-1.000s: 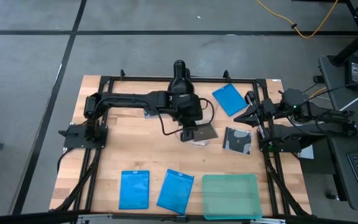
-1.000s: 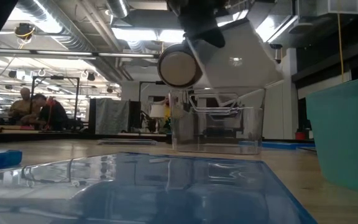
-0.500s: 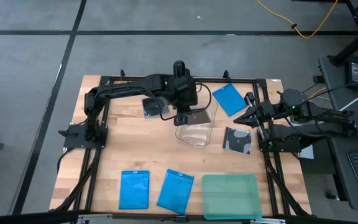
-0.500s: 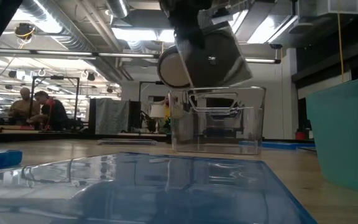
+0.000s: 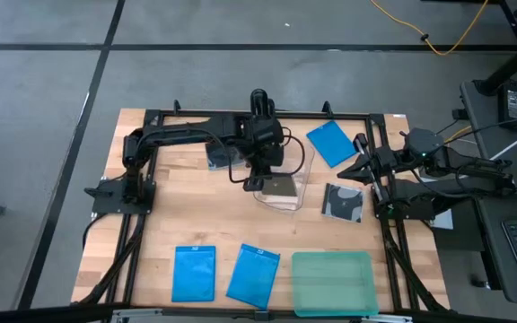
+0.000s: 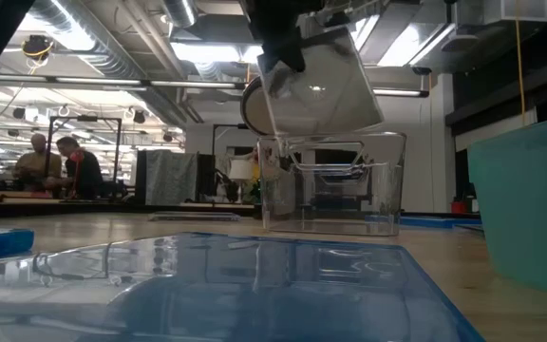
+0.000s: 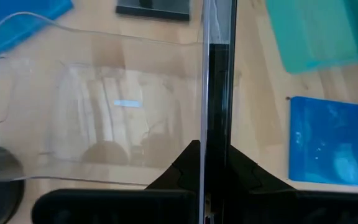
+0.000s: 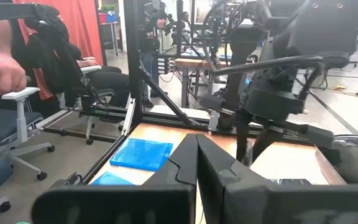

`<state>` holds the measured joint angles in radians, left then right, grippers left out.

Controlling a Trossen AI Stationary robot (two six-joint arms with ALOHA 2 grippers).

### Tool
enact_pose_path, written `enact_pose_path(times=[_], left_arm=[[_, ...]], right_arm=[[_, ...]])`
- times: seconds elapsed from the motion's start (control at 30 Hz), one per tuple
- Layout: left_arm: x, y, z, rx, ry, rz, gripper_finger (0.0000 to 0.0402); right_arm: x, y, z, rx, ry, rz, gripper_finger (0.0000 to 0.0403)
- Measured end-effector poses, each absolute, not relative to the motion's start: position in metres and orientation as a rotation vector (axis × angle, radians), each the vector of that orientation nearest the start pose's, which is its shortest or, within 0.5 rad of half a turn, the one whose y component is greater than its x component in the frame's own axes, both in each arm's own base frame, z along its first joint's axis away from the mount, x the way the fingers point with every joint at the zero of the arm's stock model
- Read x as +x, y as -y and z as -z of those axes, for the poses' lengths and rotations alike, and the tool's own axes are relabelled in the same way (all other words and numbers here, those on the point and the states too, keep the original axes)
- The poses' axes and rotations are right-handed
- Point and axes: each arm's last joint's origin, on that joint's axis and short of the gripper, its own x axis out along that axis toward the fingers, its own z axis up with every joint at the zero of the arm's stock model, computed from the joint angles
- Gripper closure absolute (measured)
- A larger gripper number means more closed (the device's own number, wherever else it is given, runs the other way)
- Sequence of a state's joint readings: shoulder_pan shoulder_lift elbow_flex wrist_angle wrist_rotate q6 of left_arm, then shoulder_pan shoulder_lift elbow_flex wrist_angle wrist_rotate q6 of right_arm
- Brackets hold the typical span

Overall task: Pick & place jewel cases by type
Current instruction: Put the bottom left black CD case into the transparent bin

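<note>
Black-and-clear disc case (image 5: pixel 281 186) pinched edge-on in left hand (image 7: pixel 215 163), above clear tub (image 5: pixel 285 182), right hand (image 8: pixel 196 163) closed empty at worktop (image 5: pixel 187 215) edge.

table (image 5: pixel 160 224): pale wood grain | tub (image 5: pixel 287 184): clear glossy plastic | tray (image 5: pixel 332 283): translucent teal plastic

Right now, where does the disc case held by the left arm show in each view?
High view: the disc case sits centre, over the clear tub.
Low view: upper centre, tilted above the tub.
Left wrist view: edge-on, a dark vertical strip between the jaws.
Right wrist view: not visible.
Shared landmark: the clear tub.
</note>
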<state>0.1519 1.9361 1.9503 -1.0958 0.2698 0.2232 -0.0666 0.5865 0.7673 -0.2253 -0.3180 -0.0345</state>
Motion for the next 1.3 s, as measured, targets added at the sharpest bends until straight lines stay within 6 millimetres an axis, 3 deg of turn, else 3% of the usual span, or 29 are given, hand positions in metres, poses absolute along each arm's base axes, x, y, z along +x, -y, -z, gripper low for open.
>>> enact_pose_path(times=[0.37, 0.8, 1.13, 1.3], left_arm=[[0.415, -0.031, -0.296, -0.146, -1.133, 0.412, 0.0384], [0.415, -0.068, -0.282, -0.302, -1.156, 0.4, 0.0381], [0.427, -0.063, -0.251, -0.326, -1.228, 0.458, 0.0378], [0.428, -0.066, -0.246, -0.284, -1.248, 0.426, 0.0369]], right_arm=[[0.126, -0.001, -0.349, -0.011, -0.039, -0.251, 0.0397], [0.126, -0.001, -0.349, 0.003, -0.041, -0.251, 0.0397], [0.126, -0.001, -0.348, 0.005, -0.054, -0.251, 0.0397], [0.126, -0.001, -0.346, 0.01, -0.073, -0.251, 0.0397]])
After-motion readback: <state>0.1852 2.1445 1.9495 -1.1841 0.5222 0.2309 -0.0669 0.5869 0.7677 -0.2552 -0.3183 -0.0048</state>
